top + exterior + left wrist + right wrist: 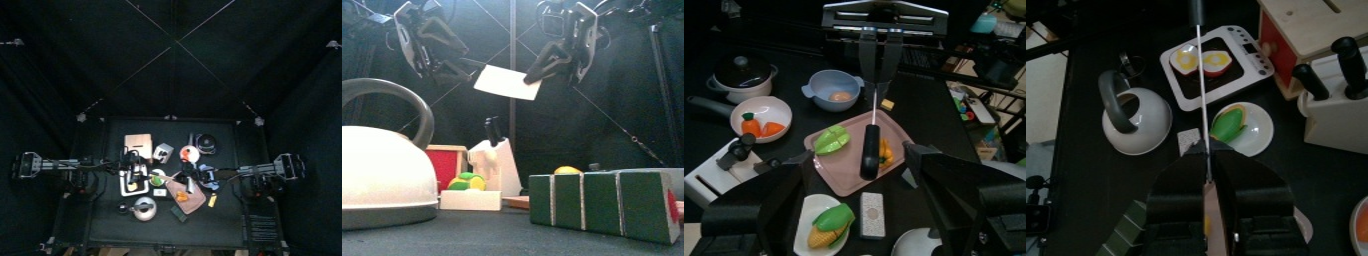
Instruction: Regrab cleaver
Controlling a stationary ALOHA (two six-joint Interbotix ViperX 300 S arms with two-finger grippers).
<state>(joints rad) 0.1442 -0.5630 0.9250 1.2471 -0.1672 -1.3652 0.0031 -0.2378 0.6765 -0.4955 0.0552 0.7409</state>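
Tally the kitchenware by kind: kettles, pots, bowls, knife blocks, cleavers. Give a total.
kettle: 1
pot: 1
bowl: 1 (blue bowl)
knife block: 1
cleaver: 1
Total: 5

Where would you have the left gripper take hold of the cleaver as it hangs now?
Probably the free dark handle end of the cleaver, from the left: the right gripper grips its whitish blade, and the handle lies between the open jaws of the left gripper.
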